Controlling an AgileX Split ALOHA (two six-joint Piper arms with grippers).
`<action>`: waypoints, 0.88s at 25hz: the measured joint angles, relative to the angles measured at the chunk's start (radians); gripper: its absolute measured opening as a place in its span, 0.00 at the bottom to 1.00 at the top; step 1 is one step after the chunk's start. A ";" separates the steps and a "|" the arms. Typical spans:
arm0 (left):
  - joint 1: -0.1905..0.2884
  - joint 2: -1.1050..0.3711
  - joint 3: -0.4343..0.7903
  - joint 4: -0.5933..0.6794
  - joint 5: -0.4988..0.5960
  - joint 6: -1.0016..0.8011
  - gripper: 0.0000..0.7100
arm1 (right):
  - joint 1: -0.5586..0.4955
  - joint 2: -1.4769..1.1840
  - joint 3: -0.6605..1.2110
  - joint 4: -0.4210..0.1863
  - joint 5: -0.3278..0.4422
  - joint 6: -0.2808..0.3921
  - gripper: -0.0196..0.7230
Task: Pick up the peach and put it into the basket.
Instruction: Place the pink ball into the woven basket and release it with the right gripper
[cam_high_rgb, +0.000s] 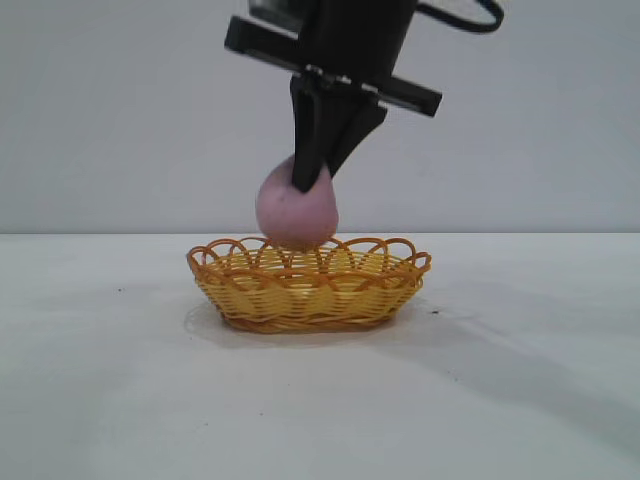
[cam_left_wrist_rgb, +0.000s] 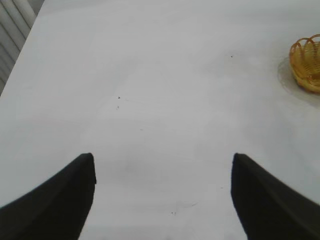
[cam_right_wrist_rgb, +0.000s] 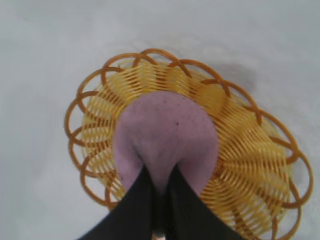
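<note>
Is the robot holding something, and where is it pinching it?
The right gripper pinches the peach at its top, above the basket. The left gripper holds nothing.

**No readable text**

No words, labels, brands, numbers or signs can be read in any of the three views.
</note>
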 joint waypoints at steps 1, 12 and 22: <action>0.000 0.000 0.000 0.000 0.000 0.000 0.70 | 0.000 0.010 -0.004 0.000 0.004 0.000 0.11; 0.000 0.000 0.000 0.000 0.000 0.000 0.70 | 0.000 0.031 -0.007 0.000 0.047 0.000 0.41; 0.000 0.000 0.000 0.000 0.000 0.000 0.70 | 0.000 -0.008 -0.007 -0.062 0.065 0.009 0.70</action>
